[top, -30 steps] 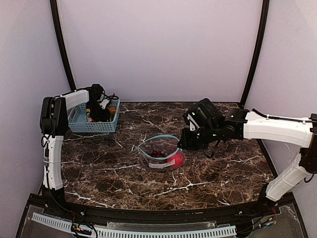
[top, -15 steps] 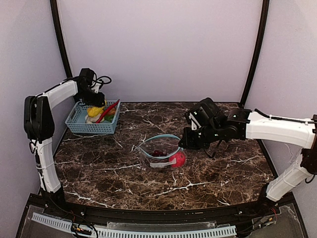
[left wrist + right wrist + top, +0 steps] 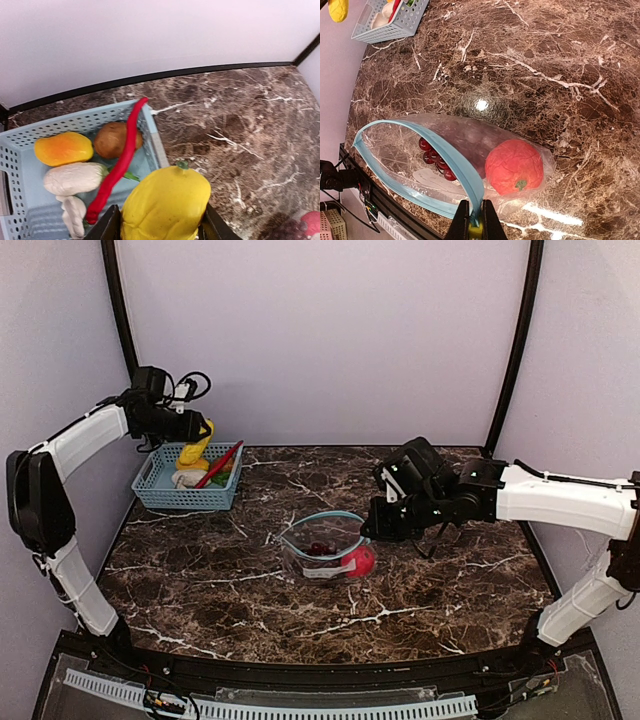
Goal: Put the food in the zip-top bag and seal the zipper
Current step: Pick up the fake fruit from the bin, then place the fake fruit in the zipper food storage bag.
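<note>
My left gripper [image 3: 196,432] is shut on the yellow oblong piece [image 3: 167,203] and holds it up above the right end of the blue mesh basket [image 3: 150,484]. The clear zip-top bag [image 3: 325,545] lies mid-table with its mouth held open. Inside it are the dark purple grape bunch [image 3: 434,157] and the red round fruit [image 3: 514,166]. My right gripper [image 3: 471,220] is shut on the teal-blue zipper strip [image 3: 452,160] at the bag's right side, holding that edge up. The brown oval piece [image 3: 111,140] lies in the basket.
The basket [image 3: 25,187] at the back left also holds an orange piece [image 3: 63,148], white pieces [image 3: 72,178] and a long red chili [image 3: 120,162]. Purple walls and black frame posts close the back and sides.
My left gripper has lifted the yellow piece out of the basket and drawn it up and back. The right arm and the bag have stayed still.
</note>
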Tool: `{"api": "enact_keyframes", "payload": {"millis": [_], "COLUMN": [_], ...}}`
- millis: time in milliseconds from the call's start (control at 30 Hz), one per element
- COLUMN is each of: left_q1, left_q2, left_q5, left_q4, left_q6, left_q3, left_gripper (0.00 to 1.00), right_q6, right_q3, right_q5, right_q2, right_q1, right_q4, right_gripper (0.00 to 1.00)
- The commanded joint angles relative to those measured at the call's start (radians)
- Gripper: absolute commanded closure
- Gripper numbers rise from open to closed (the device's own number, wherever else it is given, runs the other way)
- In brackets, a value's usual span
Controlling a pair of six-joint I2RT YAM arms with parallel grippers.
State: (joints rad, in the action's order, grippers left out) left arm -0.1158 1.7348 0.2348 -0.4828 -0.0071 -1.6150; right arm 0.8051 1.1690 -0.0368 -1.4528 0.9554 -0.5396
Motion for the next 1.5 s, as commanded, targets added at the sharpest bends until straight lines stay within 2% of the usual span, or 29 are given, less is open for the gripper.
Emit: {"api": "enact_keyframes", "payload": {"millis": [0,67,233,367,500,733,933,1233,1467], "left_q1": [-0.013,-0.049,-0.210,-0.335,-0.447,-0.608,-0.723,-0.762,-0.763], "left_q2": [-0.237,-0.325,-0.529,-0.648,-0.698,-0.653,-0.530,-0.376,-0.292], "left_q5": [0.216,0.242,0.299,0.352,0.346,0.291,0.298,0.288,0.277], "left_q4": [0.109,0.123,0.145,0.292,0.467,0.557,0.687,0.672,0.559], "left_q6": [-0.057,-0.046,-0.063,-0.164,-0.237,-0.201,-0.201,-0.121,-0.043], "left_q3": [0.150,0.263,0.409,0.543,0.633,0.646,0.645,0.599,0.545], "left_gripper": [0.66,0.66,0.66,0.67,0.66,0.66,0.67,0.68,0.68], "right_q6": [-0.039,-0.053,-0.085,-0.098,-0.103,-0.100,-0.089,-0.085,-0.088], "right_q3": [0.041,0.053,0.087,0.108,0.124,0.133,0.135,0.128,0.128], "right_q5": [0.016,0.027,0.032,0.033,0.066,0.083,0.081,0.078,0.080], "right_q2": [-0.001,-0.009,-0.039,-0.063,-0.077,-0.077,-0.075,-0.061,-0.060], "right_q1": [-0.001,-0.002,-0.001,-0.001,-0.002,-0.001,-0.001,-0.002,-0.002], "right_q4": [0.005,0.005,0.005,0.005,0.006,0.008,0.009,0.009,0.010], "right_gripper": [0.98,0.98,0.98,0.98,0.98,0.98,0.98,0.98,0.98]}}
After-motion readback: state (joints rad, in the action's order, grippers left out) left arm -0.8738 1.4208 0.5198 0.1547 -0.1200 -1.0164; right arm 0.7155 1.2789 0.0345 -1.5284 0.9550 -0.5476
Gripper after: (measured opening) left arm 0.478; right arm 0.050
